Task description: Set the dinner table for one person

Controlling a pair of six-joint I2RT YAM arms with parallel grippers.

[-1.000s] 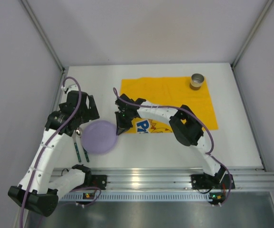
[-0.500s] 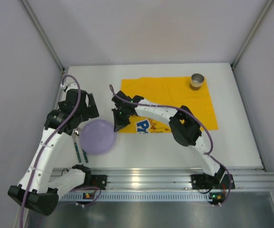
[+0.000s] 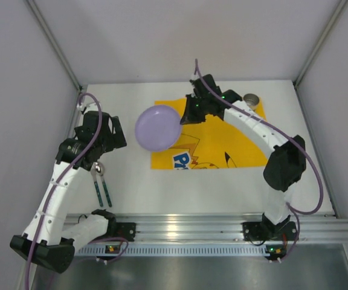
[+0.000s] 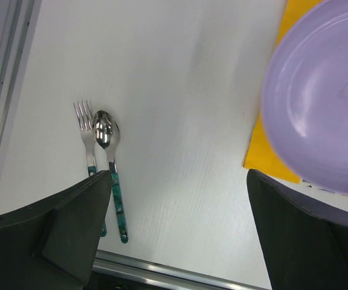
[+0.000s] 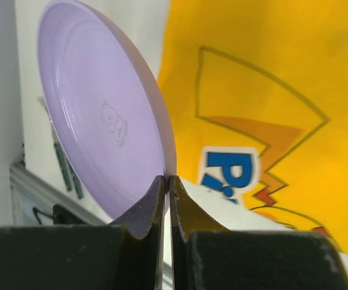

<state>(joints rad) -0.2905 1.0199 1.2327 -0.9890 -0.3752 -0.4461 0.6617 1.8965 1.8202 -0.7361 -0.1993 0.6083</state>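
Observation:
My right gripper [image 3: 185, 116] is shut on the rim of a lilac plate [image 3: 157, 127] and holds it in the air over the left edge of the yellow cartoon-printed cloth [image 3: 222, 130]. In the right wrist view the plate [image 5: 101, 145] stands on edge between the closed fingers. The plate also shows in the left wrist view [image 4: 325, 103]. My left gripper [image 3: 101, 158] is open and empty above the white dinner table [image 3: 132, 99]. A fork [image 4: 87, 142] and a spoon [image 4: 110, 163] with green handles lie side by side below it, near the front left.
A small metal cup [image 3: 250, 103] stands on the cloth's far right corner. The ribbed aluminium rail [image 3: 192, 226] runs along the table's near edge. Grey walls close the left, right and back sides.
My right arm lifted the lilac plate off the table's front left and carried it back and right, over the cloth's left edge. The fork and spoon are now uncovered. The left arm stayed still.

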